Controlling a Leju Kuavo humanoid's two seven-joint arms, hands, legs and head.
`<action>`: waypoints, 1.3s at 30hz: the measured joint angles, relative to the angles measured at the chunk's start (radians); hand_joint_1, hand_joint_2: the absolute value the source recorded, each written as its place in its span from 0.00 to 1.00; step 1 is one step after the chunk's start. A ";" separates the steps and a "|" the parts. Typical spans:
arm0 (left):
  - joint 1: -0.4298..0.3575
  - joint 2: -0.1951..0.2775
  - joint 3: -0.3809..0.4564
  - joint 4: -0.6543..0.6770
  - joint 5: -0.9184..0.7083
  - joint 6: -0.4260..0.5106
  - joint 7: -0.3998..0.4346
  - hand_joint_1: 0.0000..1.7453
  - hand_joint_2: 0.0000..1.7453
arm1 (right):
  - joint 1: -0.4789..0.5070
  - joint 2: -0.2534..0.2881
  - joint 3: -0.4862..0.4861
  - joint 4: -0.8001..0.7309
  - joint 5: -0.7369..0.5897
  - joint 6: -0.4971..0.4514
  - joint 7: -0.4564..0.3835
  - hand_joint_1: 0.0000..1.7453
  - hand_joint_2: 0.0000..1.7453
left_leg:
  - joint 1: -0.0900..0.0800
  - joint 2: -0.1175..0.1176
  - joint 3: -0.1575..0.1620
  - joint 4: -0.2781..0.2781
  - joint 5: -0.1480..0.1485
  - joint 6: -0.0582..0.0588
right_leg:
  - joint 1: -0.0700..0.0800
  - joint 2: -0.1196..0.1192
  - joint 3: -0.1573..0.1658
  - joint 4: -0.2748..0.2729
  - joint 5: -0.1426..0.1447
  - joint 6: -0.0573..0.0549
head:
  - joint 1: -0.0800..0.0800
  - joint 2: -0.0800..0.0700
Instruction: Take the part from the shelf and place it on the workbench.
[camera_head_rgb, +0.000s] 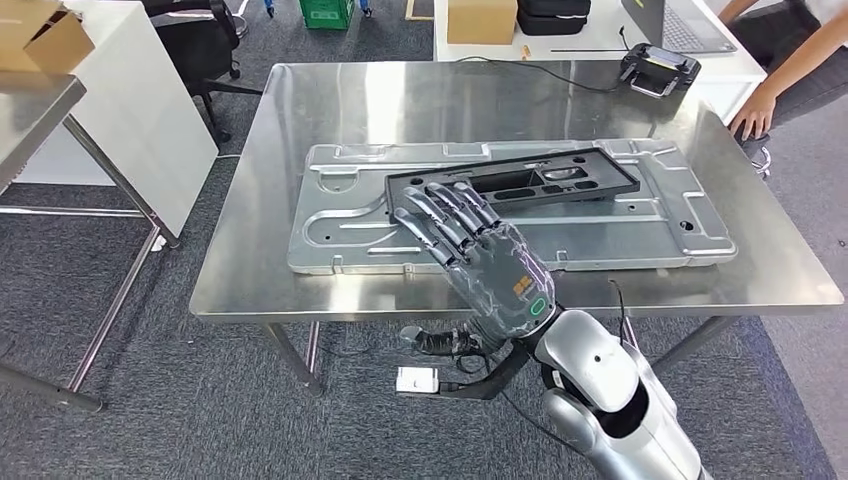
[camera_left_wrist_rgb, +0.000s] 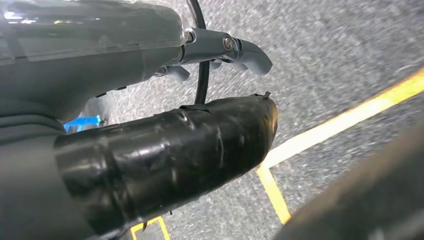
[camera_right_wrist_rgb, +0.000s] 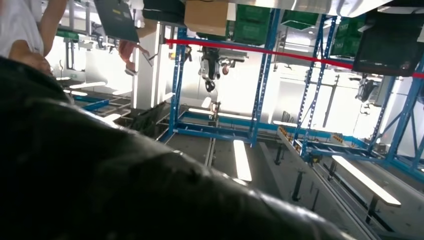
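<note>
Now the right robot hand (camera_head_rgb: 470, 245), fingers spread, hovers over the black part's (camera_head_rgb: 515, 182) near edge.

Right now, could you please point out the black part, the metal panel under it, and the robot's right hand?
black part (camera_head_rgb: 590, 183), head view, right end of frame.
metal panel (camera_head_rgb: 340, 235), head view, bare left area.
right hand (camera_head_rgb: 480, 255), head view, back of hand.

Centre of frame: tabletop (camera_head_rgb: 300, 290), bearing a wide panel (camera_head_rgb: 640, 235); on the panel's upper middle, the part (camera_head_rgb: 560, 180). Just below the part, over the panel's lower middle, the right hand (camera_head_rgb: 470, 250), perhaps clear of it. Upper right, another table (camera_head_rgb: 600, 45).
</note>
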 joint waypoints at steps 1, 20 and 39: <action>0.000 0.001 -0.002 0.000 0.002 0.001 0.000 0.00 0.00 | 0.006 -0.005 0.000 -0.004 0.000 -0.002 0.000 0.00 0.25 | -0.003 0.000 0.021 -0.037 -0.002 0.006 | 0.000 -0.002 -0.001 0.000 0.006 0.006 | 0.000 0.000; 0.001 -0.009 -0.046 0.004 0.107 0.021 0.004 0.00 0.00 | 0.288 -0.039 -0.108 0.033 0.079 -0.062 0.061 0.00 1.00 | 0.000 -0.089 -0.144 -0.046 0.150 0.007 | 0.005 0.045 0.169 -0.061 -0.099 -0.005 | 0.001 0.000; -0.010 -0.015 -0.124 0.008 0.202 0.031 0.001 0.00 0.00 | 0.451 0.079 -0.404 0.297 0.118 -0.006 0.049 0.00 1.00 | 0.007 0.009 -0.055 -0.056 0.073 0.048 | -0.012 -0.005 -0.015 0.154 -0.185 0.053 | 0.003 0.000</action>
